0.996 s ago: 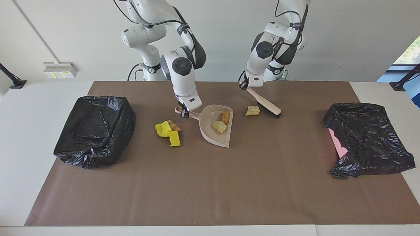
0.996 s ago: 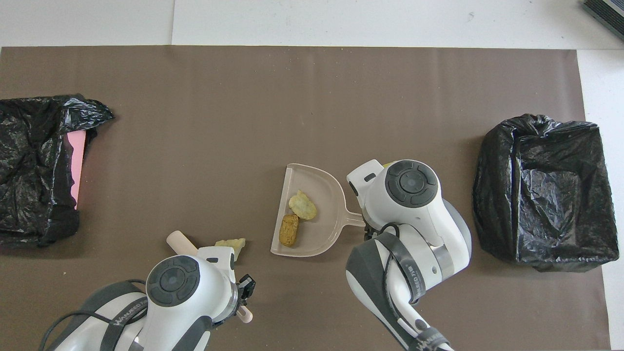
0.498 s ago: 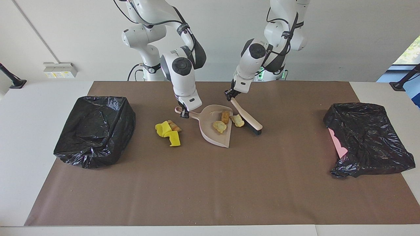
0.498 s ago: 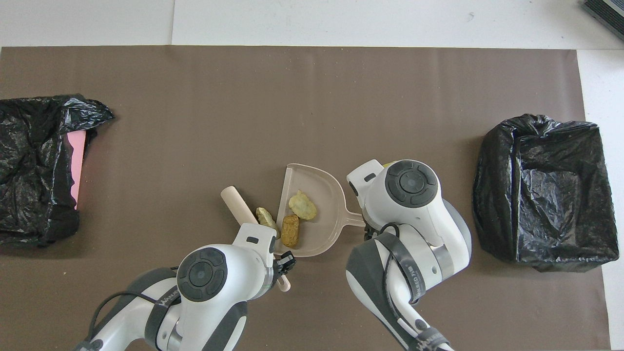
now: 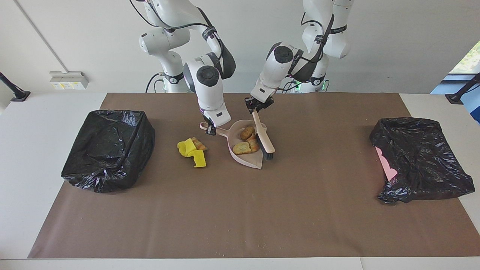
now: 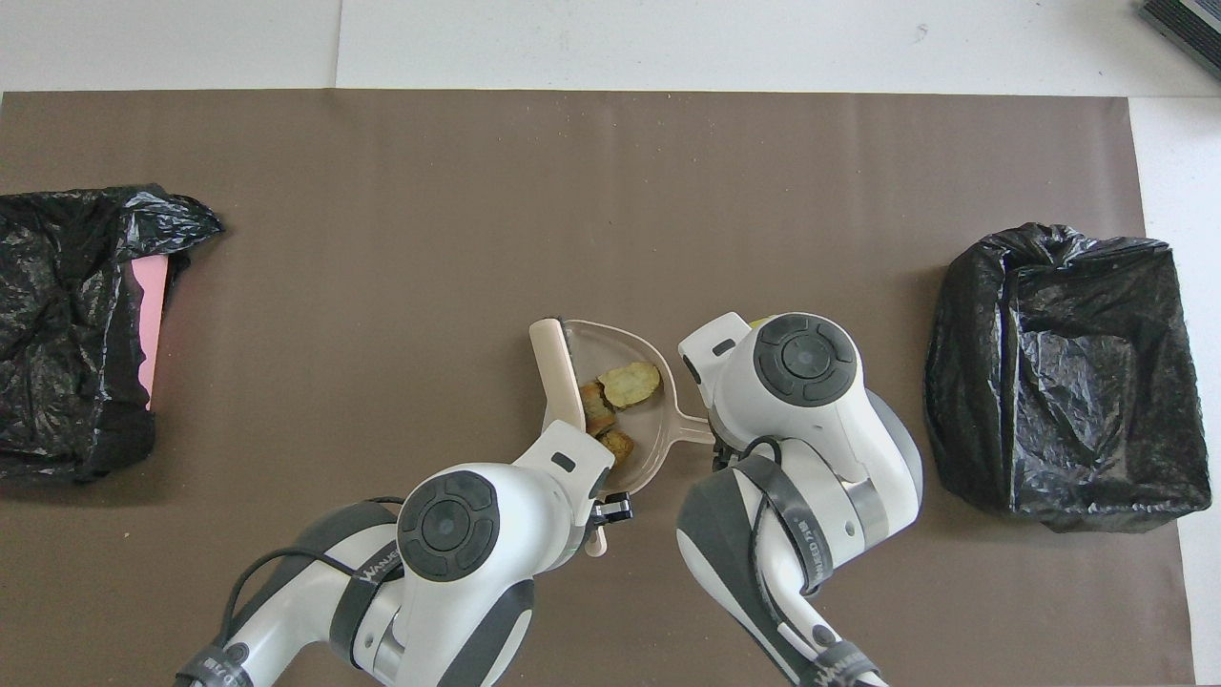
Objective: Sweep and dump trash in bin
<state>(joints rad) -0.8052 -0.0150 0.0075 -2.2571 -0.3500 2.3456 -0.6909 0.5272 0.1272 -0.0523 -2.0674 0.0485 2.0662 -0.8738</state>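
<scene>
Looks like a robotics lab: two white arms [image 5: 204, 80] bolted at a paper-covered table [image 5: 240, 210], bare walls.

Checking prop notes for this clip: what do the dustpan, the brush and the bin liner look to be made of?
Dustpan: thin beige plastic, slightly see-through, smooth.
Brush: matching matte beige back, probably plastic, with dark bristles.
Bin liner: thin black plastic film, crinkled and glossy with highlights.
</scene>
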